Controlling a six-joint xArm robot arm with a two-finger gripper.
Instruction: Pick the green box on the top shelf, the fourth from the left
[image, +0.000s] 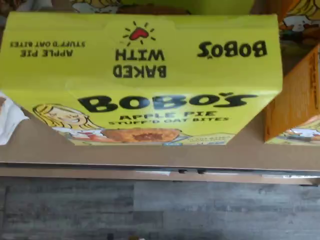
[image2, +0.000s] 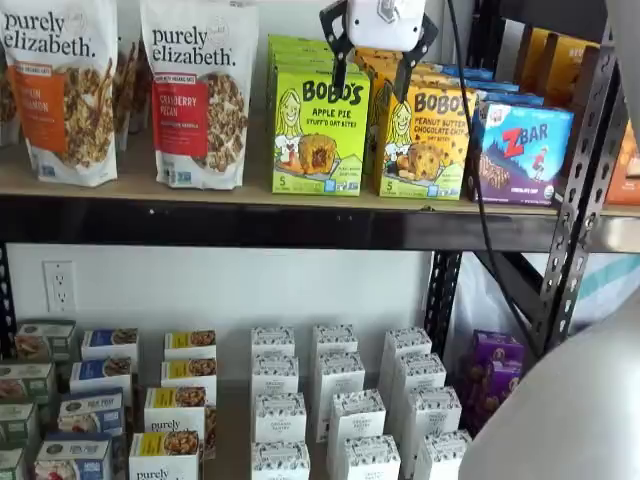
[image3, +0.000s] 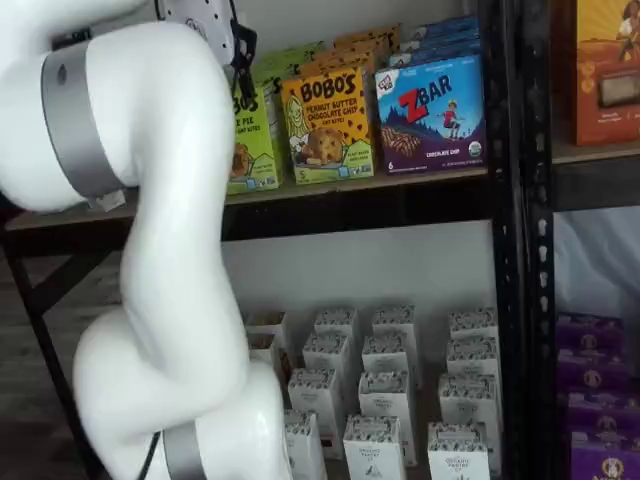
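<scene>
The green box (image2: 320, 132), a lime Bobo's Apple Pie carton, stands upright on the top shelf (image2: 200, 196). In the wrist view the green box (image: 145, 65) fills most of the picture, showing its lid and front, with the shelf board (image: 150, 156) under it. My gripper (image2: 373, 82) hangs open in front of the box's upper right corner. One black finger (image2: 340, 68) lies over the box's top and the other over the neighbouring carton. In a shelf view my white arm covers most of the green box (image3: 252, 135), and only one finger (image3: 243, 50) shows.
A yellow-orange Bobo's peanut butter box (image2: 425, 140) stands right of the green box, then a blue Zbar box (image2: 520, 150). Two Purely Elizabeth bags (image2: 200, 90) stand to its left. A black upright (image2: 585, 190) is at the right. Small white cartons (image2: 335, 400) fill the lower level.
</scene>
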